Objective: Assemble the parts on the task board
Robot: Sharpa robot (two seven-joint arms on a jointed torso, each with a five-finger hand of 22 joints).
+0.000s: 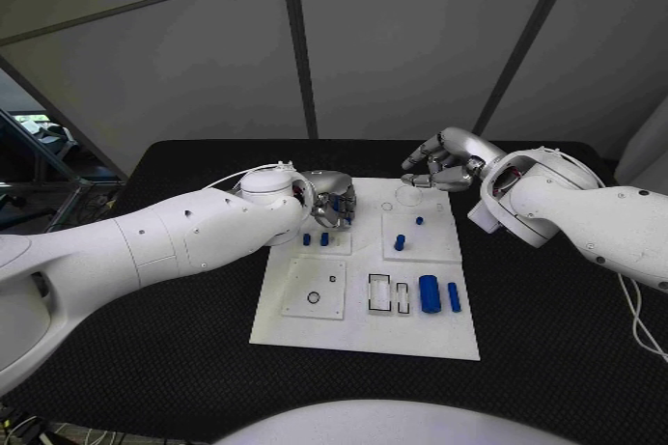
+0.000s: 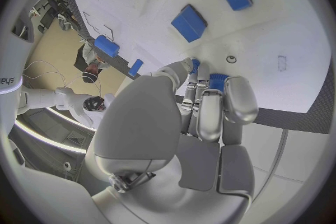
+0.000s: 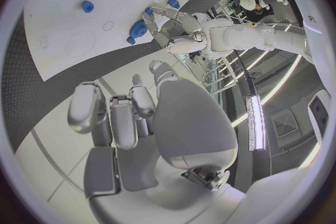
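Your desk (image 1: 557, 319) is black and carries the white board (image 1: 365, 334) in its middle, with both arms reaching in over the board's far end.

Your left hand (image 1: 328, 198) sits over the far left part of the board, fingers curled in. The left wrist view shows a blue piece (image 2: 215, 82) at its fingertips, so you appear to be pinching 1 part there, though how firmly you have it I cannot tell. Your right hand (image 1: 441, 163) hovers past the far right edge of the board, fingers bent in around nothing that I can see.

On the board, going down in size: the large blue cylinder (image 1: 429, 293) lies near the right side, with a slimmer blue bar (image 1: 454, 296) just beside it. A blue peg (image 1: 400, 241) stands on the raised right panel, with a tiny blue stud (image 1: 419, 220) further back. 2 short blue pegs (image 1: 315, 239) stand side by side on the left panel, close to your left hand.

Watch these risks. The pinched piece is small and mostly hidden by your own fingers, so it could slip or go in tilted if you press before it is lined up. Your left fingers are also close to the 2 short pegs; a sideways sweep could knock them over. Keep your right hand away from the board's far edge so it does not nudge the board.
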